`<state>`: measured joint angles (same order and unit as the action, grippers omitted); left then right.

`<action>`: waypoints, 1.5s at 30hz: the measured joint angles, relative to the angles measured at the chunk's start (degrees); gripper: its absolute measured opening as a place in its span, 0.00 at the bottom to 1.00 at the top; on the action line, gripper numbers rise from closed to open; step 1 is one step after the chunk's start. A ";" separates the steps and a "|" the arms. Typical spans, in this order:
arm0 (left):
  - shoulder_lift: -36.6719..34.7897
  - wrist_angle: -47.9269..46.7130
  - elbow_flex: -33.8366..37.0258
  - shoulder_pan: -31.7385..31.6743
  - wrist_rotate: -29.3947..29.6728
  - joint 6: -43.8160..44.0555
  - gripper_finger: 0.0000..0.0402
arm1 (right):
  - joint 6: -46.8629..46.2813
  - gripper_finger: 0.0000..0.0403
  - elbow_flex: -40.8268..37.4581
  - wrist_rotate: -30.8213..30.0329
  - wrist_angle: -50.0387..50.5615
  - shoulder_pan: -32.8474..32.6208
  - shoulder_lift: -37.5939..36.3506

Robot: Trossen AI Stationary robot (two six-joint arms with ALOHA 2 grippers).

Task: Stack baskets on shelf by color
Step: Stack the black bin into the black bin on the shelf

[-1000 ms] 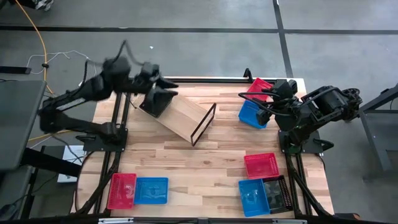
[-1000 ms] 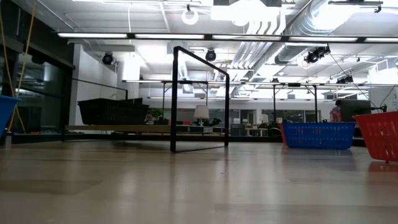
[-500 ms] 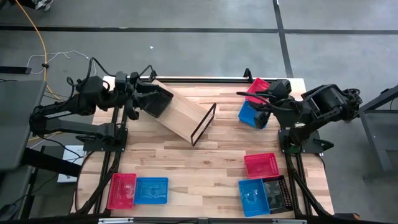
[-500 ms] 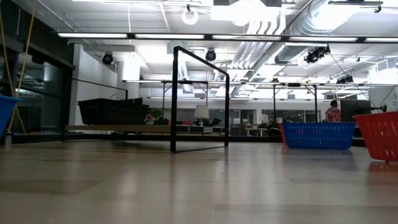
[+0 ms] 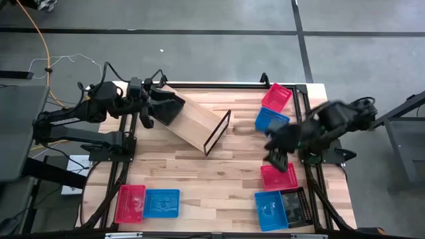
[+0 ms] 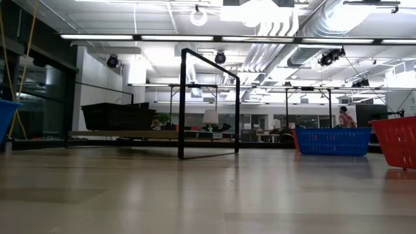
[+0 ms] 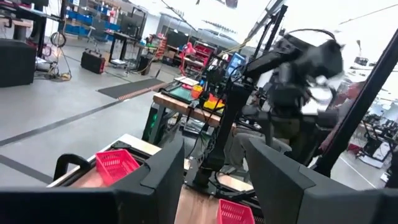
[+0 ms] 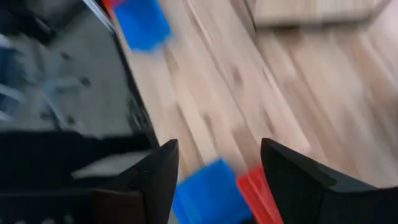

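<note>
The light-wood shelf (image 5: 196,119) lies slantwise on the far left of the table, with its black frame (image 5: 218,131) at the end nearer the middle. A black basket (image 5: 168,109) rests on its left end, seen also in the low view as the black basket (image 6: 117,117). My left gripper (image 7: 214,186) hovers part open and level, high above that end (image 5: 159,98), touching nothing. My right gripper (image 8: 214,180), part open and tipped down, hangs blurred (image 5: 275,158) above the near-right red basket (image 5: 279,176).
A red basket (image 5: 276,97) and a blue one (image 5: 269,120) sit at the far right. A blue basket (image 5: 268,210) and a black one (image 5: 296,206) sit at the near right, and a red (image 5: 130,203) and a blue (image 5: 161,203) at the near left. The table's middle is bare wood.
My right gripper has swung from the far-right red and blue baskets toward the table's near edge, tipping downward, and now hangs over the near-right red basket. My left gripper has drawn back toward the table's left edge, then kept still. No basket has moved.
</note>
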<state>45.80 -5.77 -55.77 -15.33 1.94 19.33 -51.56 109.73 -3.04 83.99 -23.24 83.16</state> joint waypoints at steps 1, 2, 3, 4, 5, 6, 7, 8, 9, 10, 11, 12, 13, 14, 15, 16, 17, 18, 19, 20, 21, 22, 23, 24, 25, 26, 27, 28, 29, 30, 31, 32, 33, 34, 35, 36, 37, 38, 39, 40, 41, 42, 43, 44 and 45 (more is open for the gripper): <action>0.13 -0.03 0.00 0.00 -0.16 -0.03 0.40 | -1.78 0.53 0.00 -0.06 1.73 -1.49 1.01; 0.32 0.01 0.00 0.00 -0.38 -0.40 0.40 | -3.66 0.53 0.00 -0.14 3.39 -3.04 2.08; 0.47 -0.01 0.00 0.00 -0.76 -0.70 0.40 | -5.36 0.53 0.00 -0.16 4.90 -4.51 3.09; 0.58 -0.09 0.00 0.00 -1.48 -1.08 0.40 | -7.00 0.53 -0.01 -0.21 6.04 -5.94 4.04; 0.60 -0.22 0.01 0.00 -2.06 -1.60 0.40 | -8.57 0.53 -0.04 -0.17 6.16 -7.26 4.82; 0.66 -0.22 0.01 0.00 -2.52 -1.91 0.40 | -9.72 0.53 -0.04 0.04 5.82 -8.47 5.52; 0.80 -0.12 0.00 0.00 -2.66 -1.97 0.40 | -10.93 0.53 -0.04 0.04 5.63 -9.62 6.09; 1.01 -0.11 0.00 0.04 -2.77 -1.88 0.40 | -12.86 0.53 -0.04 -0.09 5.58 -10.74 6.58; 1.21 -0.25 0.02 0.02 -2.78 -1.65 0.40 | -15.19 0.53 -0.04 -0.32 5.91 -11.64 7.05; 1.34 -0.52 0.02 0.02 -2.80 -1.47 0.40 | -17.27 0.53 -0.15 -0.42 6.06 -12.42 7.57; 1.34 -0.60 0.04 0.02 -2.80 -1.50 0.40 | -18.92 0.53 -1.15 -0.30 5.52 -13.23 7.66; 1.29 -0.48 0.04 0.02 -2.85 -1.51 0.40 | -21.06 0.53 -2.61 0.31 5.55 -14.11 7.69; 1.25 -0.39 0.02 0.02 -3.15 -1.50 0.40 | -23.42 0.53 -4.38 1.11 5.84 -14.84 7.66; 1.24 -0.38 0.02 0.02 -3.56 -1.49 0.40 | -25.50 0.53 -6.57 2.64 5.93 -15.45 7.52; 1.30 -0.42 0.02 0.02 -3.99 -1.50 0.40 | -27.02 0.53 -9.09 4.67 5.87 -16.03 7.19; 1.36 -0.46 0.02 0.02 -4.29 -1.60 0.40 | -28.32 0.53 -11.99 6.97 5.68 -16.74 6.70; 1.36 -0.47 0.02 0.02 -4.50 -2.05 0.40 | -29.48 0.53 -14.98 9.16 5.16 -17.31 6.17; 1.33 -0.43 0.02 0.02 -4.53 -2.62 0.40 | -30.46 0.53 -17.65 11.09 3.98 -17.73 5.47; 1.29 -0.43 0.02 0.02 -4.52 -3.25 0.40 | -31.44 0.53 -20.54 12.48 2.04 -18.03 4.55; 1.29 -0.43 0.02 0.02 -4.47 -3.65 0.40 | -32.59 0.53 -23.27 13.32 0.07 -18.28 3.66; 1.31 -0.45 0.02 0.02 -4.44 -3.89 0.40 | -33.94 0.53 -25.75 13.37 -1.72 -18.43 2.79; 1.34 -0.43 0.02 0.02 -4.44 -3.98 0.40 | -35.52 0.53 -28.28 13.46 -3.35 -18.61 1.91; 1.34 -0.43 0.02 0.02 -4.41 -4.03 0.40 | -37.41 0.53 -30.84 13.85 -4.49 -18.68 1.13; 1.32 -0.43 0.02 0.02 -4.33 -4.05 0.40 | -39.48 0.53 -33.32 14.55 -5.25 -18.67 0.45; 1.32 -0.43 0.02 0.02 -4.26 -4.07 0.40 | -41.42 0.53 -35.83 15.54 -6.01 -18.67 -0.19; 1.32 -0.43 0.02 0.02 -4.18 -4.09 0.40 | -43.52 0.53 -38.07 16.74 -6.95 -18.67 -0.63; 1.32 -0.43 0.02 0.02 -4.02 -4.09 0.40 | -45.52 0.53 -40.32 17.95 -8.01 -18.67 -1.08; 1.32 -0.43 0.02 0.02 -3.95 -4.09 0.40 | -47.12 0.53 -42.50 19.18 -8.98 -18.67 -1.27; 1.32 -0.43 0.02 0.02 -3.81 -4.09 0.40 | -48.56 0.53 -44.49 20.32 -10.33 -18.67 -1.32; 1.32 -0.43 0.02 0.02 -3.76 -4.09 0.40 | -50.00 0.53 -46.45 21.21 -12.03 -18.67 -1.33; 1.32 -0.43 0.02 0.02 -3.69 -4.10 0.40 | -51.51 0.53 -48.46 22.18 -14.08 -18.67 -1.34; 1.32 -0.42 0.02 0.02 -3.66 -4.09 0.40 | -53.09 0.53 -50.45 23.01 -16.26 -18.66 -1.35; 1.32 -0.43 0.02 0.02 -3.64 -4.09 0.40 | -54.19 0.53 -52.36 23.24 -18.43 -18.54 -1.36; 1.32 -0.43 0.02 0.02 -3.56 -4.09 0.40 | -55.12 0.53 -54.18 23.23 -20.67 -18.44 -1.36; 1.32 -0.42 0.02 0.02 -3.15 -4.09 0.40 | -56.12 0.53 -55.79 23.29 -22.64 -18.38 -1.36; 1.32 -0.41 0.02 0.02 -2.62 -4.09 0.40 | -57.03 0.53 -57.13 23.43 -24.24 -18.38 -1.36; 1.32 -0.41 0.02 0.02 -2.31 -4.08 0.40 | -57.97 0.53 -58.21 23.69 -25.97 -18.37 -1.36; 1.32 -0.41 0.02 0.02 -2.14 -4.07 0.40 | -58.57 0.53 -59.05 23.93 -27.80 -18.36 -1.36; 1.32 -0.41 0.02 0.02 -1.87 -4.07 0.40 | -59.01 0.53 -59.63 24.17 -29.27 -18.38 -1.36; 1.32 -0.41 0.02 0.02 -1.37 -4.10 0.40 | -59.08 0.53 -60.12 24.39 -30.42 -18.38 -1.36; 1.32 -0.39 0.02 0.02 -1.05 -4.09 0.40 | -59.07 0.53 -60.36 24.50 -30.91 -18.38 -1.36; 1.32 -0.38 0.02 0.02 -0.82 -4.07 0.40 | -59.08 0.53 -60.55 24.54 -31.37 -18.38 -1.38; 1.32 -0.37 0.02 0.02 -0.42 -4.05 0.40 | -59.11 0.53 -60.74 24.65 -31.90 -18.38 -1.38; 1.32 -0.38 0.02 0.02 0.01 -4.04 0.40 | -59.03 0.53 -60.92 24.98 -32.17 -18.38 -1.38; 1.32 -0.37 0.02 0.02 0.29 -4.08 0.40 | -58.99 0.53 -61.19 25.32 -32.16 -18.38 -1.40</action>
<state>47.11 -6.14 -55.75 -15.31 2.23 15.26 -110.55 48.54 22.28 51.83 -41.63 81.76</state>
